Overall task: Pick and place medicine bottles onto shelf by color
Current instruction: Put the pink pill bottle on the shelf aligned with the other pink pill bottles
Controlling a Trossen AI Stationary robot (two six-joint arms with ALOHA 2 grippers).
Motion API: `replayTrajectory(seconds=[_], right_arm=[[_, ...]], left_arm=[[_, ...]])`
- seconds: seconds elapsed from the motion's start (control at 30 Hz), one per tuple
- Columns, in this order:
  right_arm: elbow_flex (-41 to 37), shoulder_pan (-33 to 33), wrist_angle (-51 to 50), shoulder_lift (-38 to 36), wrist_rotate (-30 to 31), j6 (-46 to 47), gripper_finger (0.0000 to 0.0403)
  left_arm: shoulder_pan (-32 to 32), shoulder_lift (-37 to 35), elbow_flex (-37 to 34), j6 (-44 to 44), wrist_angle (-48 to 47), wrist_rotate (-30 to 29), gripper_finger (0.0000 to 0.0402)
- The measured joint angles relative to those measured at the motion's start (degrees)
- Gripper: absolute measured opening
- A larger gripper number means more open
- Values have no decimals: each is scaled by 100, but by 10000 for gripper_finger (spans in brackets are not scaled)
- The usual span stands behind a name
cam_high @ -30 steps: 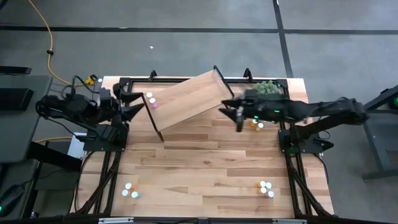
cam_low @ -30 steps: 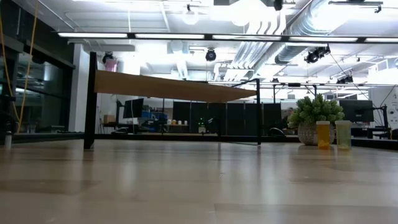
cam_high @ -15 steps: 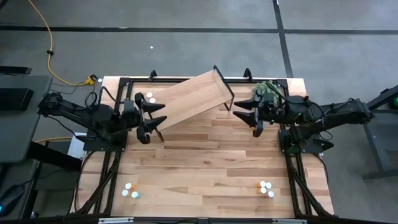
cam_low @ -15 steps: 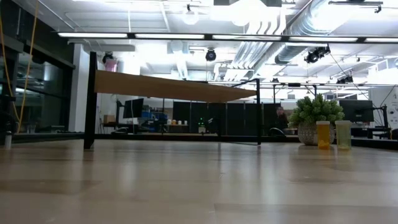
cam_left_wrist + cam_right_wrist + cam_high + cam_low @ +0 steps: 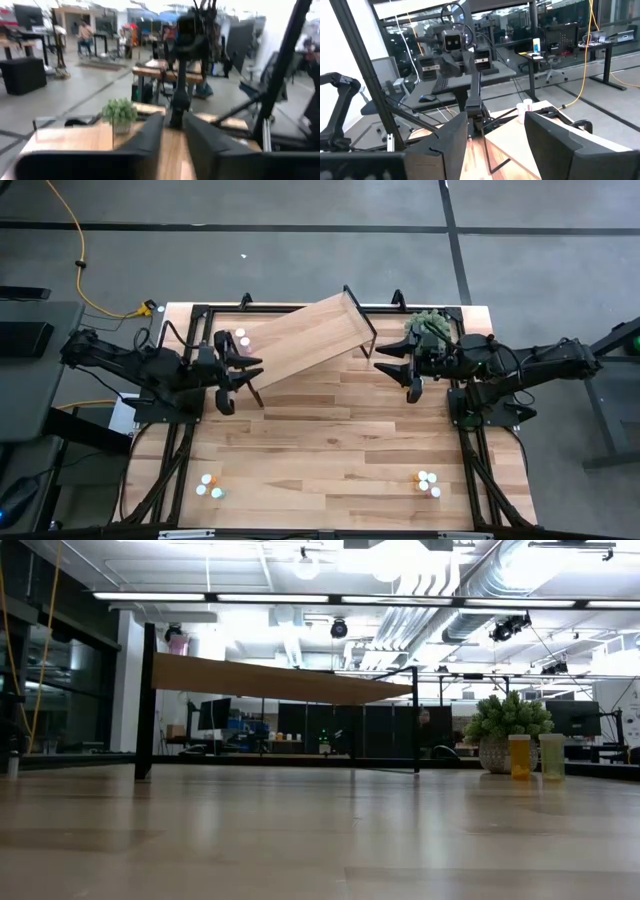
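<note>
**Fig. View from above, left to right.** My left gripper (image 5: 232,370) hovers beside the shelf's (image 5: 305,340) near-left leg. Its fingers (image 5: 150,132) are drawn almost together, a thin slit between them, and they hold nothing. Two bottles (image 5: 241,337) already stand on that end of the shelf. The plank's long axis runs on a slant, from near-left to far-right, askew to the table (image 5: 330,440) edges.

My right gripper (image 5: 408,370) hangs off the shelf's right end, close to the plant (image 5: 432,325). Its fingers are partly open and empty. The level view shows an orange bottle (image 5: 520,755) and a pale bottle (image 5: 552,755) upright just beside the plant.

The remaining bottles sit well apart from both arms: a left cluster (image 5: 208,485) and a right cluster (image 5: 427,482) at the front edge. All stand upright, long axis vertical.

I judge a fresh pick is due. To do it well I would reopen the left fingers fully and descend straight over one cap. I would close on the body below the cap, and approach from the cluster's outer side so its neighbours stay standing.
</note>
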Motion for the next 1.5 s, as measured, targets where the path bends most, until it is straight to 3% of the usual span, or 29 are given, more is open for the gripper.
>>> replayTrajectory(seconds=[0.07, 0.2, 0.33, 0.53, 0.7, 0.83, 0.97, 1.13, 1.27, 1.5], right_arm=[[0, 0, -2, 0, 0, 2, 189], [0, 0, 2, 0, 0, 119, 189], [0, 0, 3, 2, 0, 153, 189], [0, 0, 122, 2, 0, 170, 189], [38, 0, 169, 1, -2, 597, 189], [644, 194, -1001, 123, -96, 1371, 189], [1584, 896, -3705, 628, -270, 2864, 189], [2325, 2250, -6087, 1600, -1525, 5282, 189], [2395, 3415, -6607, 2291, -2007, 7099, 189], [2214, 4763, -6583, 3291, -2046, 10394, 189]], left_arm=[[0, -228, 0, -10, -361, 125, 14], [9, -709, 0, 181, -824, 243, 6], [281, -1117, -11, 436, -1022, 753, 1], [1114, -1545, -895, 109, -119, 1976, 0], [1394, -1920, -1263, -399, -18, 2055, 0], [1386, -2152, -1263, -412, -4, 2114, 0], [1388, -2284, -1266, -414, -16, 2040, 0], [1388, -2281, -1266, -414, -30, 1965, 0], [1388, -2281, -1266, -414, -32, 1909, 0], [1388, -2281, -1266, -377, -32, 1896, 0]])
